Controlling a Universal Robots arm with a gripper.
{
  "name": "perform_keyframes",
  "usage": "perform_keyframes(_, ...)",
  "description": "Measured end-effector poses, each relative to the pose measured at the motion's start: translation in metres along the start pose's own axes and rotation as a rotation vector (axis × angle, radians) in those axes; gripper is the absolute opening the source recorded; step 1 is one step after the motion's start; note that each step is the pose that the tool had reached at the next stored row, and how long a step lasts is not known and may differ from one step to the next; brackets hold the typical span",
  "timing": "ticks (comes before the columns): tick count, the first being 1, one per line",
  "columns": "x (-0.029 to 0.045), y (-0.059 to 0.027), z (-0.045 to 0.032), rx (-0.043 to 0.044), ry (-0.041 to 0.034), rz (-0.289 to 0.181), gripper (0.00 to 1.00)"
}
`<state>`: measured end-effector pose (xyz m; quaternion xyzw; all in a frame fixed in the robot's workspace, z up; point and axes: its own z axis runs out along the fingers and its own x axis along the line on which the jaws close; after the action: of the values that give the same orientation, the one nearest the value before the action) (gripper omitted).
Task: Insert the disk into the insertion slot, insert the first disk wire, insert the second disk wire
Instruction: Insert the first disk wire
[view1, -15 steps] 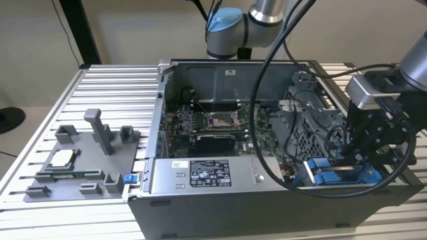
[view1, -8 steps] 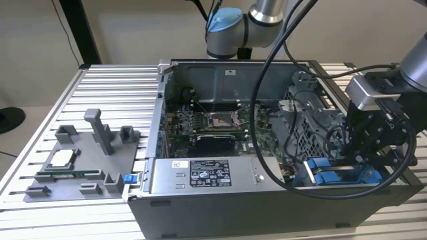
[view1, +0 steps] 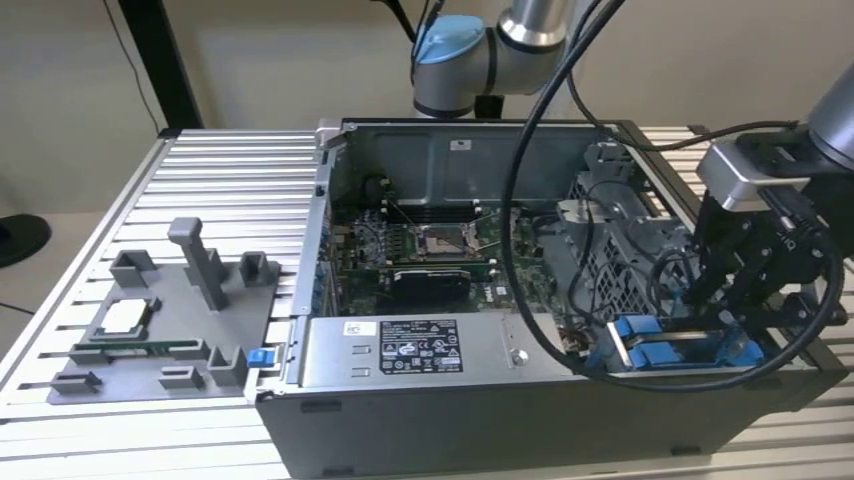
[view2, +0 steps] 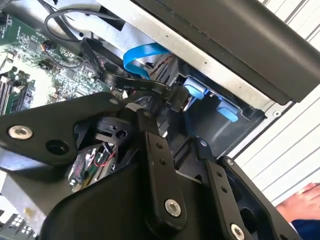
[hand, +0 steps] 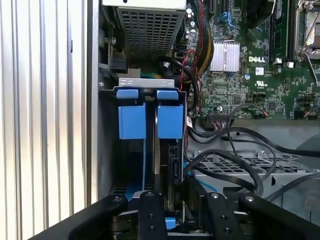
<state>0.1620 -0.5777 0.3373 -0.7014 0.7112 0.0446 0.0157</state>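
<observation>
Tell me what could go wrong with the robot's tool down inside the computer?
Two things, maybe. Black cables loop right beside the tool at the insertion slot, so the tool could snag or tug one as it moves. A person's hand is near the outside of the case in the second wrist view, perhaps close enough to get bumped if the arm swings out.

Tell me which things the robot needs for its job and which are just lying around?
For the job: the claw, the insertion slot with blue tabs, the black wire beside the claw.
Just lying about: the grey parts tray, the power-supply box, the processor socket, a person's hand.
</observation>
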Motion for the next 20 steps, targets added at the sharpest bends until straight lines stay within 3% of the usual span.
perform_keyframes(4,-0.0013,0.0006,-0.0155,-0.0001,0.0001,0.000,1.00)
perform_keyframes(7,-0.0019,0.0009,-0.0228,-0.0001,0.0002,0.000,1.00)
perform_keyframes(12,-0.0025,0.0012,-0.0295,-0.0001,0.0001,0.000,1.00)
perform_keyframes(20,-0.0026,0.0012,-0.0299,-0.0001,0.0001,0.000,1.00)
